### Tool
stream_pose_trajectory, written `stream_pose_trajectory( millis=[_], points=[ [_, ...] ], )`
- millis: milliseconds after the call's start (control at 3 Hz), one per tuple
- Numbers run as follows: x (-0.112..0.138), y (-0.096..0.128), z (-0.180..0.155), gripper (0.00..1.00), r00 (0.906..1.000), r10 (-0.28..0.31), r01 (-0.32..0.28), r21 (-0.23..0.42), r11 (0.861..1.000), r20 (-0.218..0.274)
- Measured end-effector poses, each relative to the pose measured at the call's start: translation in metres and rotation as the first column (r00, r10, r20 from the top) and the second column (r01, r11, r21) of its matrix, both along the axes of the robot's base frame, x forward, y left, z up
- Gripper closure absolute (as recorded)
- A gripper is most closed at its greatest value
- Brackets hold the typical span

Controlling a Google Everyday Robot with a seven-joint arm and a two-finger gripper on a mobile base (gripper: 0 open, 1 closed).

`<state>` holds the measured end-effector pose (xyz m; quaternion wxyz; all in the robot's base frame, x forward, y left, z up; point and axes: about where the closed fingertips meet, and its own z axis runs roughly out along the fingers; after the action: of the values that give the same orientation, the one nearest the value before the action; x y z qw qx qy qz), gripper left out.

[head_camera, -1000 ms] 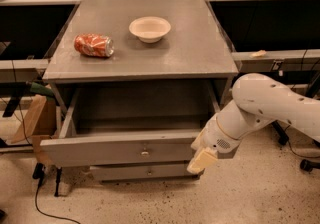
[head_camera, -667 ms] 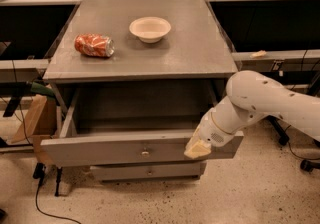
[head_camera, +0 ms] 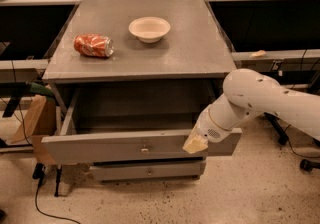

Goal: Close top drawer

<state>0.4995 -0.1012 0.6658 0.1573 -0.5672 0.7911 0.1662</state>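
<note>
Obs.: top drawer (head_camera: 115, 148) stood pulled well out of the grey cabinet (head_camera: 200, 53). Its front panel lay at 6 o'clock of frame centre, with the cavity open to view behind it. The inside looked bare as far as could be seen.

Gripper (head_camera: 196, 144) sat at 5 o'clock of centre, against the right part of the drawer front and to the 3 o'clock side of the small central knob (head_camera: 144, 148). Its fingers appeared drawn together with no gap visible, and they held nothing. The white arm (head_camera: 260, 100) came in from 3 o'clock.

On the cabinet top were a crushed red can (head_camera: 93, 45) at 10 o'clock and a pale bowl (head_camera: 149, 29) at 12 o'clock. A lower drawer (head_camera: 150, 171) showed beneath, pushed in.

Handling (judgement):
- The drawer is wide, rigid and panel-built. It is likely light if bare, and it runs on slides.
- Nothing about it is fragile, and the front is flat and possibly slick.
- No grasp is needed; a flat push on the front face toward 12 o'clock should do.
- The contact point was off-centre to the right, so the drawer may rack or bind on its slides. Contact nearer the knob would push straighter.
- A hard close might jolt the can and bowl.
</note>
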Motion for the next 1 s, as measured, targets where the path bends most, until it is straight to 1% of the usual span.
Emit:
stream_pose_trajectory(
  millis=[333, 667, 1000],
  points=[
    [0.0049, 0.0005, -0.0004, 0.62, 0.9999, -0.015, 0.015, -0.003, 1.0, 0.006],
    [0.0127, 0.0008, -0.0065, 0.39, 0.9991, -0.043, 0.043, -0.003, 0.999, 0.005],
    [0.0122, -0.0001, -0.0091, 0.16, 0.9984, -0.057, 0.057, 0.0, 0.998, 0.002]
  ],
)
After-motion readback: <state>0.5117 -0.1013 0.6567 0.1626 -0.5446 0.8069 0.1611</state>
